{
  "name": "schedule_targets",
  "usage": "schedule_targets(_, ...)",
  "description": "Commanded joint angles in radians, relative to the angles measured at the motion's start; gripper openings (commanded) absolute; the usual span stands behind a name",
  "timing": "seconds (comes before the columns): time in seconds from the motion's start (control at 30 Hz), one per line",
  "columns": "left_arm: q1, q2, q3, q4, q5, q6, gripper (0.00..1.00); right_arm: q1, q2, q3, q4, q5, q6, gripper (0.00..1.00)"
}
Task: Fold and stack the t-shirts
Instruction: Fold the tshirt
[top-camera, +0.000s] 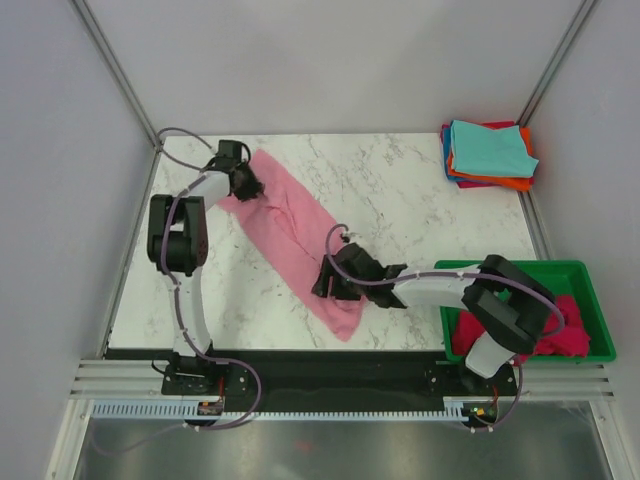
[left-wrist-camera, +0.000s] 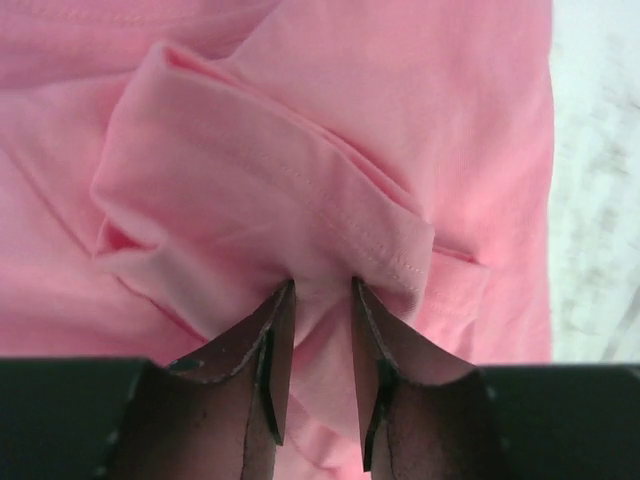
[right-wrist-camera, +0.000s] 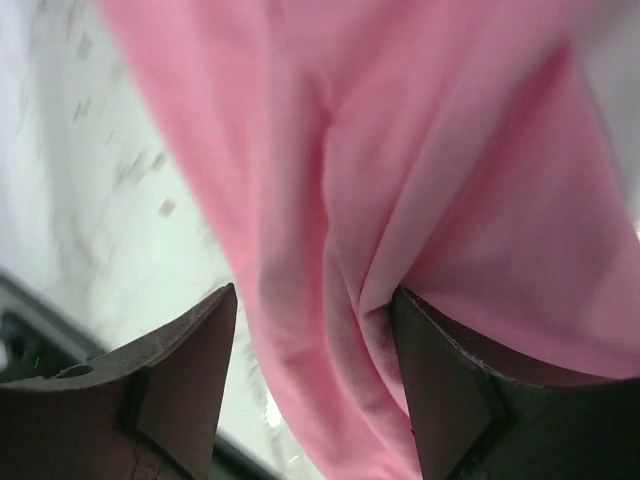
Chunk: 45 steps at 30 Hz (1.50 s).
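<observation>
Pink t-shirt (top-camera: 300, 235) bunches inside left gripper (left-wrist-camera: 322, 284), blurred in right wrist view.

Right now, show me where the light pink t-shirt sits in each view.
Top external: light pink t-shirt, a slanted strip from far left to near centre.
Left wrist: it fills nearly the whole frame.
Right wrist: it fills the middle and right.
Shared landmark: the white marble table beside it.
</observation>
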Motion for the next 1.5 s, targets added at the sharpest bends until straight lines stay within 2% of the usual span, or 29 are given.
schedule_targets(0.0,-0.145,0.155,0.185,-0.051,0.196,0.024,0.37,0.171,0.112,0.081,-0.038,-0.048,0.122,0.72)
schedule_targets(0.07,-0.188,0.2,0.336,-0.063,0.27,0.078,0.4,0.221,0.132,0.146,-0.052,-0.083,0.101,0.72)
schedule_targets(0.23,-0.26,0.232,0.596,-0.077,0.417,0.173,0.6,0.278,0.068,0.209,-0.088,-0.129,0.009,0.72)
schedule_targets(0.27,-0.262,0.231,0.674,-0.083,0.434,0.176,0.64,0.286,0.056,0.248,-0.146,-0.126,-0.007,0.73)
schedule_targets(0.3,-0.262,0.228,0.705,-0.094,0.462,0.178,0.71,0.294,0.036,0.272,-0.18,-0.117,-0.022,0.74)
schedule_targets(0.37,-0.262,0.188,0.742,-0.095,0.477,0.187,0.8,0.306,0.019,0.35,-0.296,-0.1,-0.074,0.75)
schedule_targets(0.4,-0.26,0.163,0.741,-0.107,0.455,0.188,0.83,0.306,0.004,0.373,-0.344,-0.056,-0.088,0.77)
schedule_targets(0.47,-0.262,0.079,0.712,-0.13,0.409,0.21,0.84,0.306,-0.024,0.423,-0.471,0.03,-0.117,0.77)
schedule_targets(0.57,-0.24,-0.054,0.671,-0.236,0.243,0.222,0.84,0.281,-0.128,0.447,-0.567,0.159,-0.142,0.8)
schedule_targets(0.63,-0.213,-0.152,0.603,-0.279,0.18,0.173,0.83,0.213,-0.167,0.442,-0.576,0.185,-0.148,0.81)
schedule_targets(0.67,-0.194,-0.267,0.483,-0.279,0.181,0.149,0.82,0.179,-0.193,0.444,-0.576,0.182,-0.159,0.81)
schedule_targets(0.73,-0.15,-0.402,0.341,-0.264,0.185,0.112,0.81,0.089,-0.198,0.459,-0.57,0.185,-0.183,0.8)
schedule_targets(0.77,-0.142,-0.537,0.189,-0.252,0.157,0.113,0.81,0.059,-0.173,0.491,-0.57,0.175,-0.22,0.81)
schedule_targets(0.83,-0.141,-0.657,0.027,-0.211,0.152,0.132,0.81,-0.036,-0.132,0.534,-0.57,0.146,-0.252,0.81)
schedule_targets(0.87,-0.141,-0.717,-0.114,-0.207,0.154,0.139,0.81,-0.07,-0.078,0.584,-0.569,0.136,-0.269,0.81)
schedule_targets(0.93,-0.141,-0.857,-0.239,-0.213,0.164,0.138,0.81,-0.171,-0.006,0.643,-0.564,0.107,-0.309,0.8)
schedule_targets(0.97,-0.141,-0.9,-0.362,-0.209,0.177,0.12,0.8,-0.2,0.079,0.714,-0.564,0.069,-0.321,0.8)
schedule_targets(1.03,-0.144,-1.02,-0.47,-0.201,0.256,0.109,0.78,-0.277,0.178,0.798,-0.566,0.026,-0.344,0.8)
schedule_targets(1.07,-0.144,-1.058,-0.555,-0.201,0.269,0.112,0.77,-0.294,0.277,0.883,-0.569,-0.018,-0.35,0.79)
schedule_targets(1.13,-0.144,-1.185,-0.626,-0.203,0.289,0.122,0.75,-0.326,0.374,0.982,-0.576,-0.046,-0.378,0.78)
schedule_targets(1.17,-0.145,-1.234,-0.685,-0.204,0.293,0.122,0.75,-0.328,0.464,1.087,-0.596,-0.071,-0.396,0.77)
schedule_targets(1.27,-0.147,-1.379,-0.783,-0.18,0.422,0.116,0.75,-0.326,0.644,1.299,-0.651,-0.066,-0.421,0.77)
schedule_targets(1.33,-0.147,-1.437,-0.828,-0.183,0.445,0.138,0.75,-0.326,0.732,1.446,-0.696,-0.063,-0.423,0.77)
schedule_targets(1.47,-0.147,-1.547,-0.888,-0.184,0.433,0.167,0.75,-0.326,0.925,1.581,-0.71,-0.072,-0.4,0.77)
